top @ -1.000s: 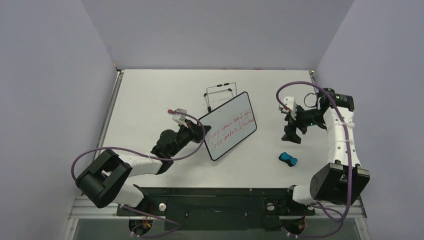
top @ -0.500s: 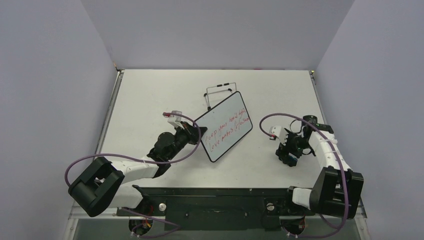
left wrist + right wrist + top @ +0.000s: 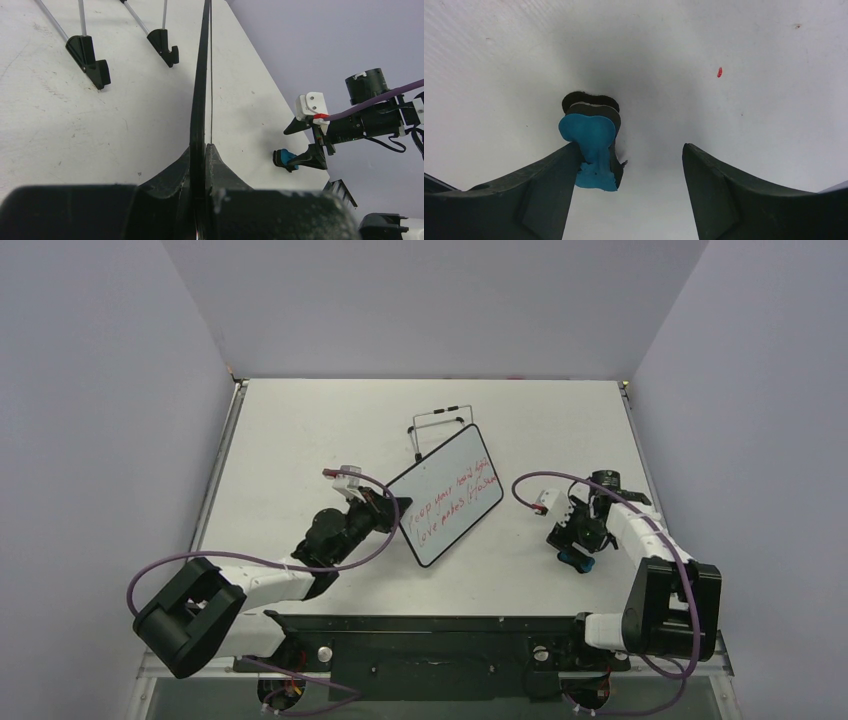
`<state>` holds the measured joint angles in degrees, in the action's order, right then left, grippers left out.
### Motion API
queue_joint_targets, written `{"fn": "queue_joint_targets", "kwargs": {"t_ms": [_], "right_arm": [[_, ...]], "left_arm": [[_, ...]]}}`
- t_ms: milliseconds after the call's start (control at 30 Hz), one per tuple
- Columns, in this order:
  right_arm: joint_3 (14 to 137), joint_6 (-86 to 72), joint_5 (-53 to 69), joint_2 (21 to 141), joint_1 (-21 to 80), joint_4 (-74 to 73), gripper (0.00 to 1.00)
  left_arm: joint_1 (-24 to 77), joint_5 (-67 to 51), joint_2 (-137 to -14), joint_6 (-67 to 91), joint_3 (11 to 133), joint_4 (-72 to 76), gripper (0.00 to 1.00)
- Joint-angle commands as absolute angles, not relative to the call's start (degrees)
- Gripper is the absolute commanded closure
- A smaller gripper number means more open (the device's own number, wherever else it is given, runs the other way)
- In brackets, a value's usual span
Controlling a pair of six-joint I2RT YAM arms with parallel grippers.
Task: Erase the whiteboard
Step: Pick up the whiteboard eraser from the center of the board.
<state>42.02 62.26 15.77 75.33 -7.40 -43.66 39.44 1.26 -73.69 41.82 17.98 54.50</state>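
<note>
The whiteboard (image 3: pixel 446 507) sits at the middle of the surface (image 3: pixel 290 430), and my left claw (image 3: pixel 398 512) is clamped on its near-left edge. From my left wrist the board (image 3: pixel 201 75) shows edge-on, a thin black line running away between my two fingers (image 3: pixel 220 170), which are pressed against either face. From above, its white face carries two lines of red writing and slants away from my left claw toward the far right. Its far corner is just beside the silver wire stand (image 3: pixel 440 425); I cannot tell whether they touch.

Well to the right of the board, my right claw (image 3: pixel 572 545) is down at the surface with its jaws apart. The blue eraser (image 3: pixel 591 135) lies at the tip of one finger (image 3: pixel 549 185), with open space between it and the other finger.
</note>
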Motion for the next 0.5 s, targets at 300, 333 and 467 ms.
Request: {"fn": "queue_joint_targets", "kwargs": {"t_ms": [300,333,467], "right_arm": [[44.36,65.05,18.49,79.5,-9.04,-47.34,0.33],[45.03,64.73,19.35,78.65,-9.4,-47.71,0.33],[47.6,62.8,20.16,75.53,-10.02,-48.26,0.31]], "left_arm": [[39.72,1.13,-71.17,40.48,17.4,56.62,1.0],[39.73,1.14,-71.19,40.44,17.45,56.54,1.0],[39.65,0.77,-71.73,40.62,17.78,56.86,1.0]]}}
